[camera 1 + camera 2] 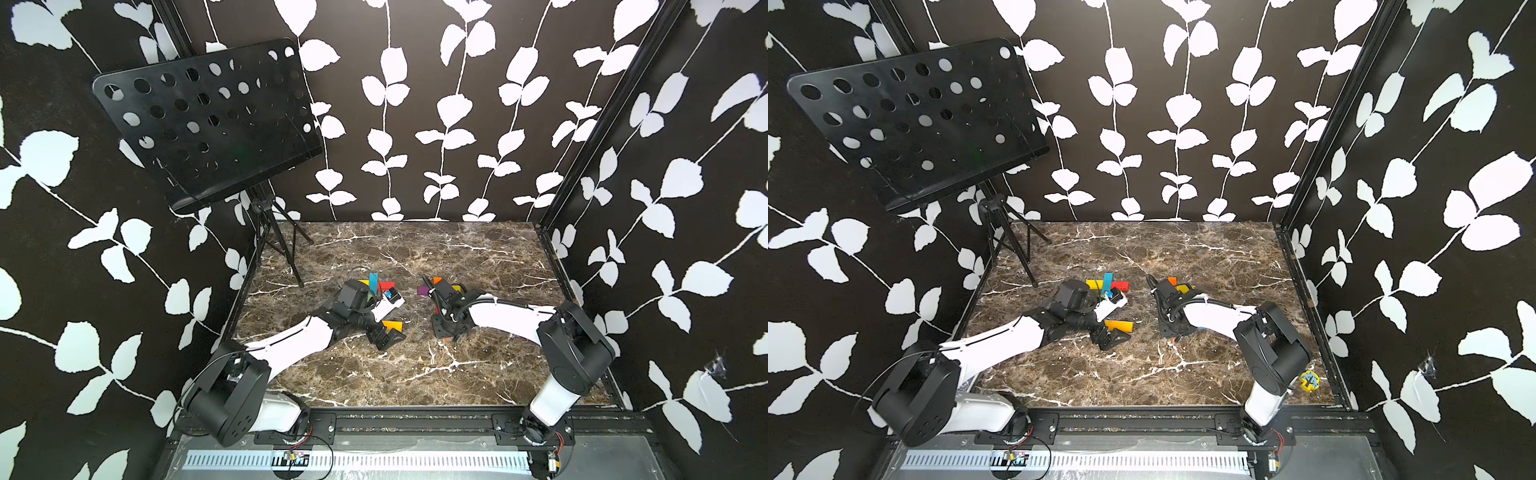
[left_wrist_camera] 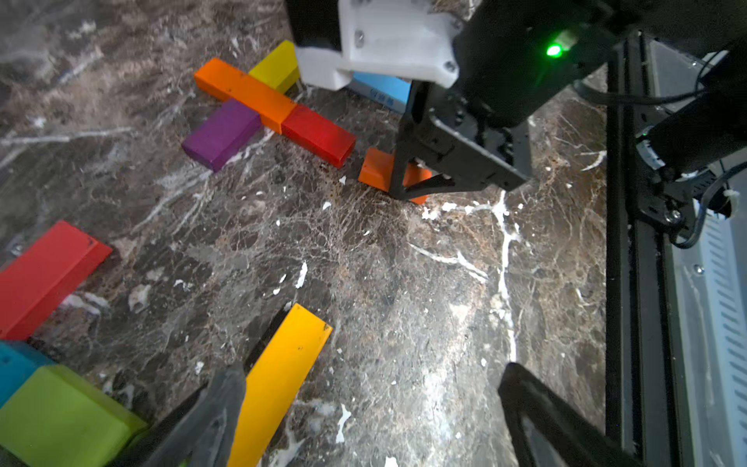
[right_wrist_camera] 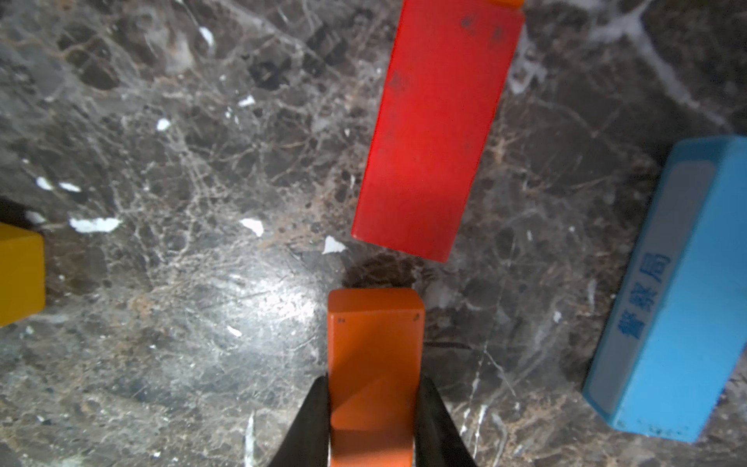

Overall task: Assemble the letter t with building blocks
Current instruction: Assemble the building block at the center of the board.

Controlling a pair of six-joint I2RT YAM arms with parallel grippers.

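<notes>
You are seeing both arms (image 1: 291, 340) reaching low across the marble table (image 1: 415, 374) in both top views, hiding most blocks (image 1: 384, 286). The left wrist view is giving you what those miss: the letter t (image 2: 246, 91) lying flat mid-table, its stem ending in a red block (image 2: 319, 133). The right gripper (image 3: 374, 388) is clamping a short orange block (image 3: 374, 343) just off that red end, not touching. The left gripper (image 2: 376, 416) is gaping wide beside a yellow bar (image 2: 283, 384).
</notes>
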